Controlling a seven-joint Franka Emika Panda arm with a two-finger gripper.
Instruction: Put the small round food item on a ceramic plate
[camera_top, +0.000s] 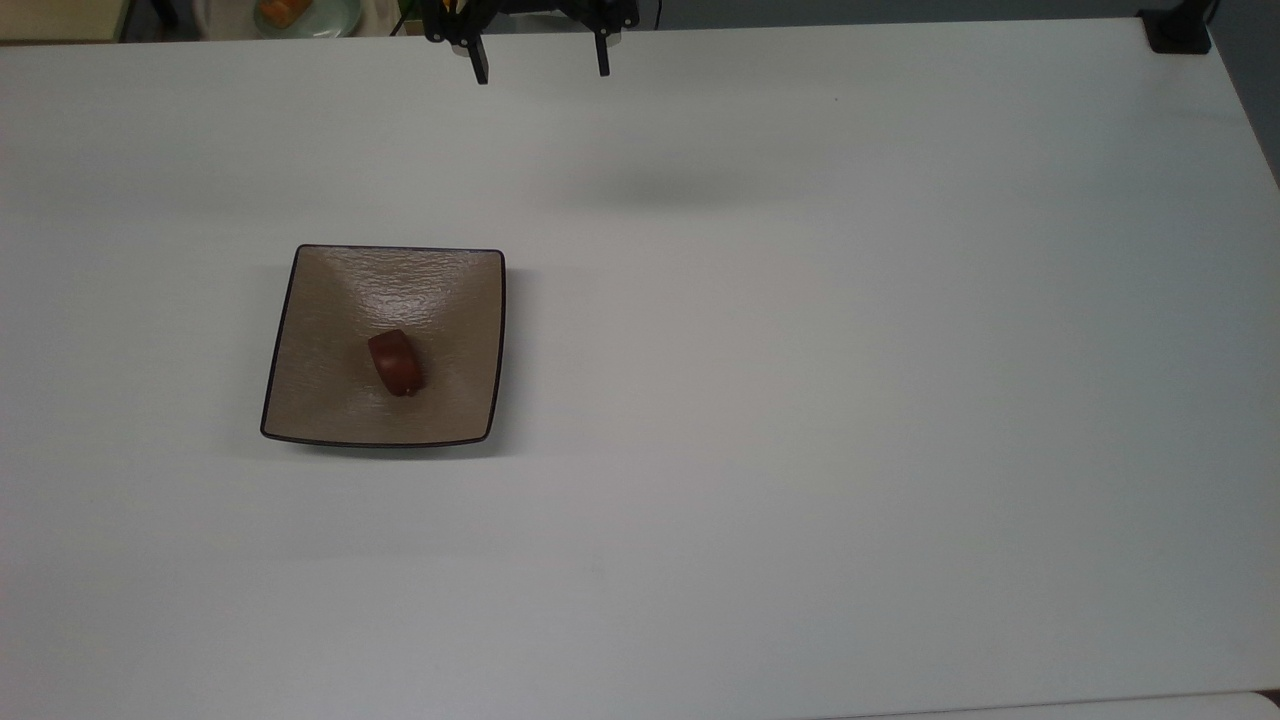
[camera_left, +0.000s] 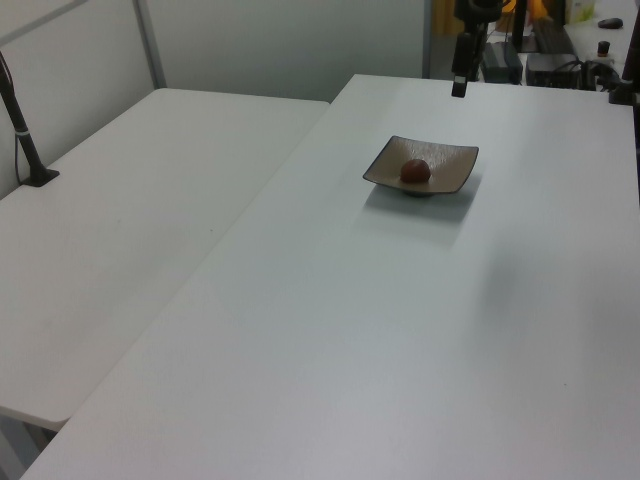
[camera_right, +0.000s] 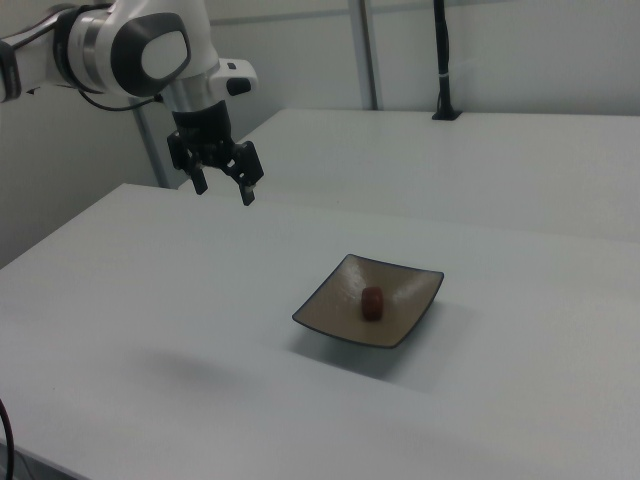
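Observation:
The small round food item (camera_top: 396, 362) (camera_left: 415, 171) (camera_right: 372, 302), a glossy dark reddish-brown lump, lies near the middle of the ceramic plate (camera_top: 320, 400) (camera_left: 448, 170) (camera_right: 330, 310), a square tan-brown plate with a thin dark rim on the white table. My gripper (camera_top: 541, 60) (camera_right: 222, 187) hangs open and empty high above the table, well apart from the plate, at the top edge of the top view and to the right view's upper left. One dark finger (camera_left: 458, 85) of it hangs above the far table edge in the left view.
A pale round dish with orange food (camera_top: 300, 14) sits beyond the table's far edge in the top view. A black post base (camera_top: 1178, 35) stands at the top view's upper right corner. A second white table (camera_left: 140, 200) adjoins on the left view's left.

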